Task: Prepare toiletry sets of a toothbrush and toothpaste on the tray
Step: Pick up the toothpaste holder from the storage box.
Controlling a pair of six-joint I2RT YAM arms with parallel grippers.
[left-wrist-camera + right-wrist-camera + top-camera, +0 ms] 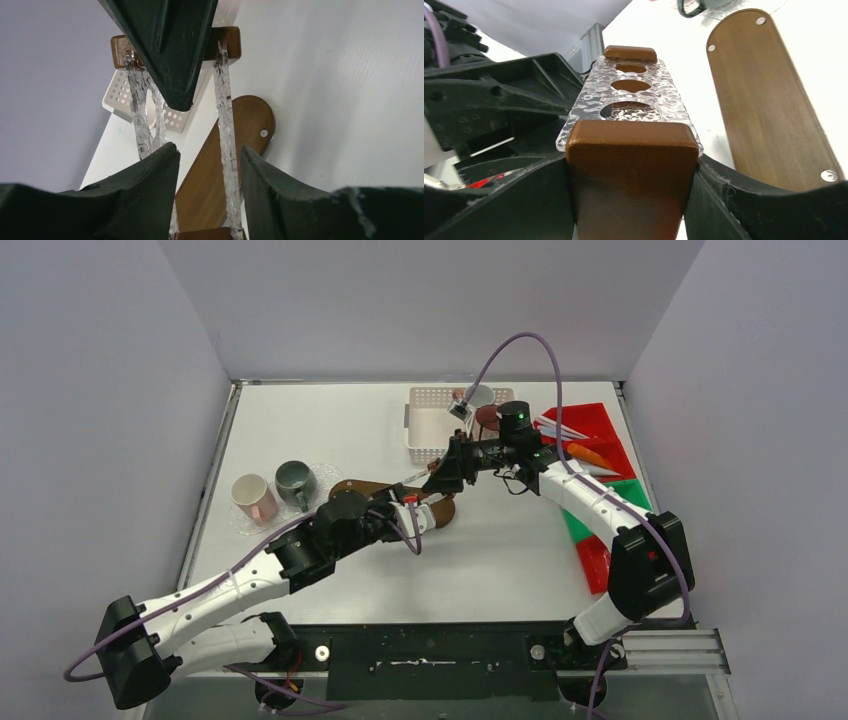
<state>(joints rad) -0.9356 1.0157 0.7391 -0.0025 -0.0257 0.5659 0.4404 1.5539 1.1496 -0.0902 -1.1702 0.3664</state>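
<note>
A rack of clear dimpled plates (pixel 631 95) with round holes and brown wooden end blocks hangs between my two grippers at mid-table. My right gripper (pixel 631 165) is shut on the near end block (pixel 631 175). My left gripper (pixel 210 155) is open, and one clear plate (pixel 225 115) stands between its fingers without being pinched. A pinkish mug (pixel 255 498) and a dark green mug (pixel 295 480) stand on a clear tray (pixel 235 523) at the left. A maroon mug (pixel 488 418) and a white mug (pixel 478 396) stand at the back. Slim items (pixel 585 453) lie on red and green sheets at the right.
A brown oval wooden board (pixel 360 487) with screws lies on the table under the rack. A white perforated basket (pixel 432 425) stands behind the grippers. The red and green sheets (pixel 600 490) run down the right side of the table.
</note>
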